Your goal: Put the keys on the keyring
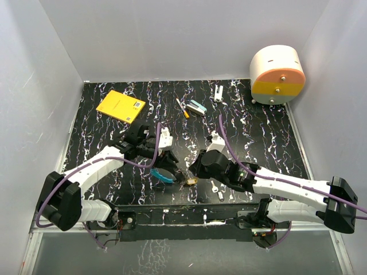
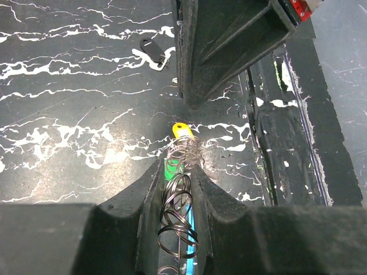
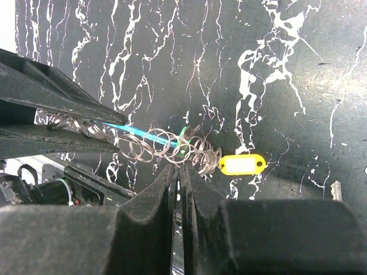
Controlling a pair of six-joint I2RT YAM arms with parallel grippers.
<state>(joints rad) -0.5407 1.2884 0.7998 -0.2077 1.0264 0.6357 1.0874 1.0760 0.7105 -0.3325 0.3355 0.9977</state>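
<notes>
The keyring [image 2: 179, 217] is a string of thin silver loops with a blue strip [image 2: 192, 236]. My left gripper [image 2: 178, 170] is shut on it. In the top view the left gripper [image 1: 167, 163] holds the blue arc of the keyring [image 1: 163, 176] low over the table. The loops [image 3: 155, 146] stretch to a yellow key [image 3: 242, 164] tag, with a green head [image 3: 183, 134] among them. My right gripper [image 3: 182, 166] is shut, its tips right under the green head; whether it pinches anything is unclear. Two silver keys [image 1: 213, 186] [image 1: 221, 196] lie near the right arm.
At the back lie a yellow notepad [image 1: 120, 105], an orange-and-white pen [image 1: 182, 107], a teal-and-white block [image 1: 196, 107] and a small white part [image 1: 219, 93]. A white drum with an orange-and-yellow face [image 1: 277, 74] stands at the back right. A black tag [image 2: 152, 48] lies on the table.
</notes>
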